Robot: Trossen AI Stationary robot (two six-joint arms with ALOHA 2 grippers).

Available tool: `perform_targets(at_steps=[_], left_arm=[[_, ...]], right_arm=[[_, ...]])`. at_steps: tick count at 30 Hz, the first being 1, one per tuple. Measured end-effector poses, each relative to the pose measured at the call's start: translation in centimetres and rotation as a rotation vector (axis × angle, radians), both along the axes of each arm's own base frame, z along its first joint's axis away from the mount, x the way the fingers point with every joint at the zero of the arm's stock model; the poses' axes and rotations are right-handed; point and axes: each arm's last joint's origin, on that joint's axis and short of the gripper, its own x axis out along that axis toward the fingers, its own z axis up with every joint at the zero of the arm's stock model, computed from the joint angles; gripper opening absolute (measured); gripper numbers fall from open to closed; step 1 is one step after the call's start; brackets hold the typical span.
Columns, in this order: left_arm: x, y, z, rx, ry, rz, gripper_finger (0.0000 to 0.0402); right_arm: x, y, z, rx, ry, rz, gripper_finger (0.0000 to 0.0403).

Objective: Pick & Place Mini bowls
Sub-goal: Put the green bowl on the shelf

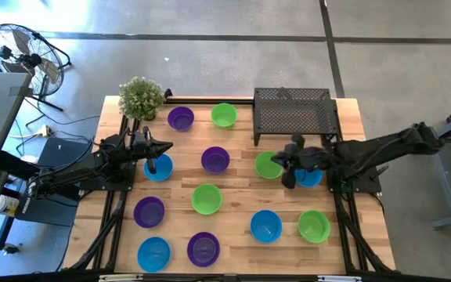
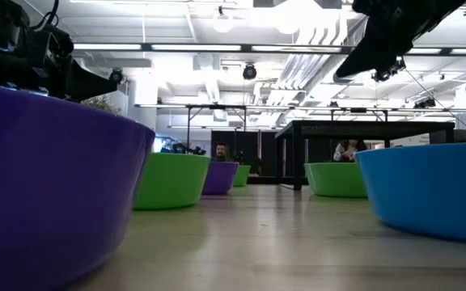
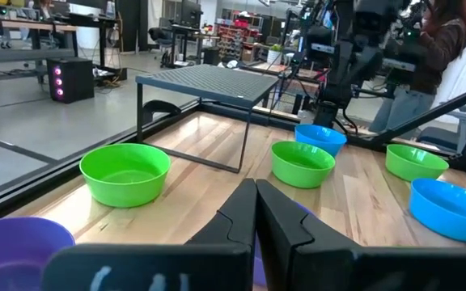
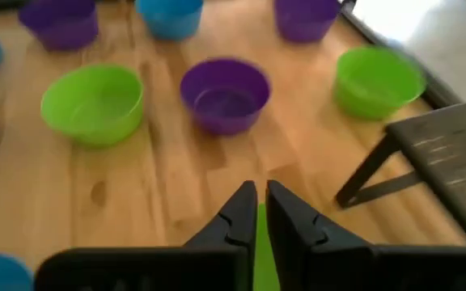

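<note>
Several mini bowls in blue, green and purple stand apart on their bases on the wooden table (image 1: pixel 241 188). My left gripper (image 1: pixel 165 147) is shut and hovers over the far edge of a blue bowl (image 1: pixel 158 168), near the table's left side. In its wrist view, the left gripper (image 3: pixel 256 204) points across the table at green bowls (image 3: pixel 125 172) (image 3: pixel 302 162). My right gripper (image 1: pixel 286 162) is shut above the right edge of a green bowl (image 1: pixel 267 165), beside a blue bowl (image 1: pixel 310 178). In the low view it hangs well above the table (image 2: pixel 354 69). In its wrist view, the right gripper (image 4: pixel 257 196) faces a purple bowl (image 4: pixel 224 94).
A black mesh rack (image 1: pixel 292 113) stands at the far right of the table, just beyond my right gripper. A small potted plant (image 1: pixel 141 97) sits at the far left corner. Bare wood shows between the bowls. People sit in the room behind the table (image 2: pixel 348 149).
</note>
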Motion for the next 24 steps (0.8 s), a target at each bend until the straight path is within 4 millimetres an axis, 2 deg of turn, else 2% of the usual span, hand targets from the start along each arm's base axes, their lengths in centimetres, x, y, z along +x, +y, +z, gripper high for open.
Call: perform_targets(at_steps=[8, 15, 24], left_arm=[[0.0, 0.0, 0.0, 0.002, -0.003, -0.007, 0.0001], [0.0, 0.0, 0.0, 0.038, 0.005, -0.002, 0.0001], [0.0, 0.0, 0.1, 0.105, 0.022, -0.001, 0.0001]], right_arm=[[2.7, 1.9, -1.4, 0.037, 0.194, 0.031, 0.0093], [4.7, 2.5, -3.6, 0.084, 0.359, 0.044, 0.0134], [6.1, 2.5, -5.4, 0.050, 0.514, 0.001, 0.0171]])
